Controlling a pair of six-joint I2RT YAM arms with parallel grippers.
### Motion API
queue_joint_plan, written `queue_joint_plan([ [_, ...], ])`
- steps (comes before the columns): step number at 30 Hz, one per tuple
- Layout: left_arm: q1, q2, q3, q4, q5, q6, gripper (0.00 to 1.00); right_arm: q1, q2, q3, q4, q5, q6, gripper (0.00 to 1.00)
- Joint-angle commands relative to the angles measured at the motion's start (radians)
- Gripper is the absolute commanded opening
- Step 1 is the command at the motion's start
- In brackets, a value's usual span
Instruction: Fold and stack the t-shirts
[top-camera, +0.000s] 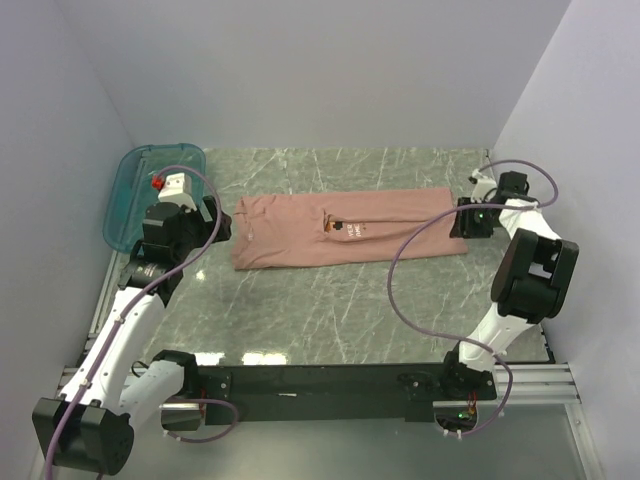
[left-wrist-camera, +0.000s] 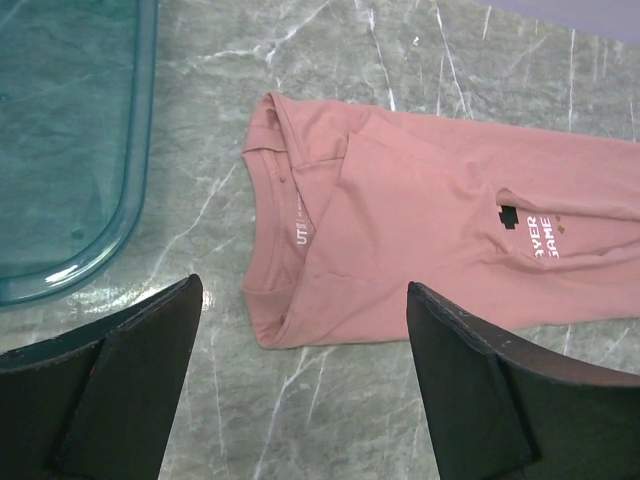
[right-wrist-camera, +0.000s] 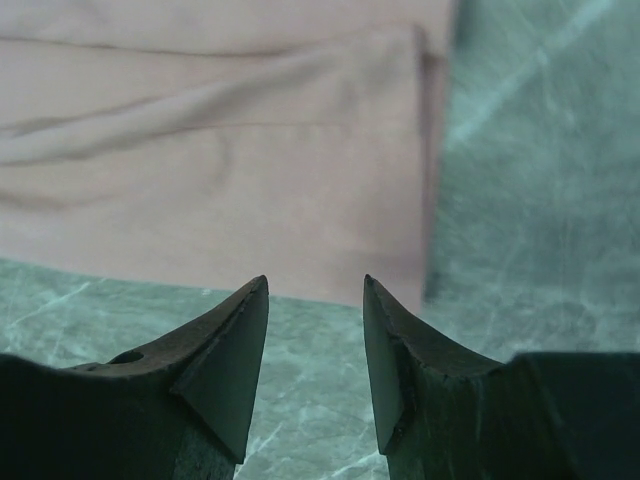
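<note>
Salmon-pink t-shirt (top-camera: 345, 228) is lying as a long folded strip across the marble table (top-camera: 330, 310), collar toward the teal bin (top-camera: 130, 200); left gripper (left-wrist-camera: 302, 295) is hovering wide apart by the collar; right gripper (right-wrist-camera: 316, 290) is hanging apart at the hem, gripping nothing.

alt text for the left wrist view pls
A salmon-pink t-shirt, folded into a long strip, lies on a grey-green marbled table, collar end towards the left, white lettering at right. The left gripper shows two black fingers wide apart along the bottom edge, holding nothing; a teal translucent bin fills the upper left.
</note>
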Motion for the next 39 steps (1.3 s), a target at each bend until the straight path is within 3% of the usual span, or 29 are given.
queue_joint_plan([
  [1,0.004,0.006,0.012,0.027,0.037,0.0,0.88,-0.046,0.039,0.026,0.02,-0.009,0.075,0.5],
  [20,0.004,0.009,0.011,0.028,0.057,-0.001,0.88,-0.046,0.188,0.091,0.025,0.129,0.086,0.49],
  [26,0.004,0.006,0.011,0.025,0.057,-0.001,0.88,-0.049,0.177,0.085,-0.043,0.097,0.04,0.32],
  [29,0.004,0.003,0.012,0.025,0.057,0.0,0.88,-0.062,0.157,0.065,-0.056,0.095,0.02,0.15],
  [30,0.004,0.001,0.011,0.027,0.056,-0.001,0.88,-0.07,0.151,0.057,-0.058,0.098,0.015,0.03],
  [31,0.004,0.001,0.011,0.027,0.056,0.0,0.88,-0.084,0.143,0.04,-0.06,0.101,0.009,0.0],
  [39,0.004,-0.007,0.011,0.03,0.066,-0.003,0.88,-0.176,0.03,-0.085,-0.13,0.143,-0.123,0.0],
])
